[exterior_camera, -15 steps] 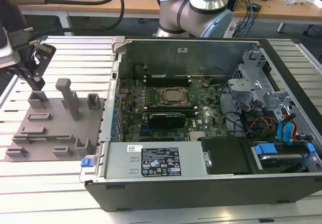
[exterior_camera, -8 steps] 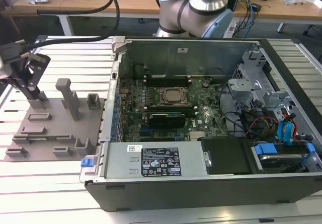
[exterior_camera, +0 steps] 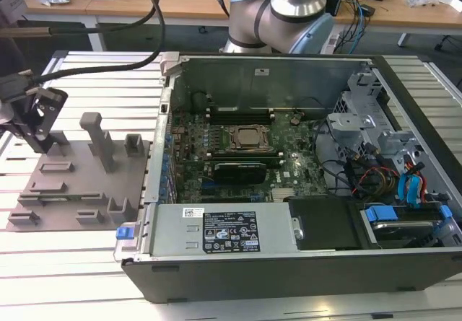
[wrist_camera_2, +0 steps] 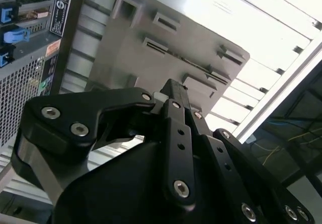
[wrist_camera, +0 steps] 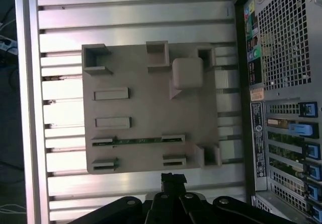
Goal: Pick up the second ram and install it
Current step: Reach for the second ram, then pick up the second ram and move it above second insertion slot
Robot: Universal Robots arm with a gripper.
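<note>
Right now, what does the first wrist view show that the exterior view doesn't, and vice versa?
First wrist view: the thin green ram stick lying in a slot of the grey plastic fixture plate. Exterior view: inside the open black computer case, the green motherboard and metal CPU socket. Both: plate, case, black gripper by the plate.

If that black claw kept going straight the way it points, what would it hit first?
Most likely the grey fixture plate, close to the slot holding the second ram; the gripper hangs over it, though depth is unclear.
</note>
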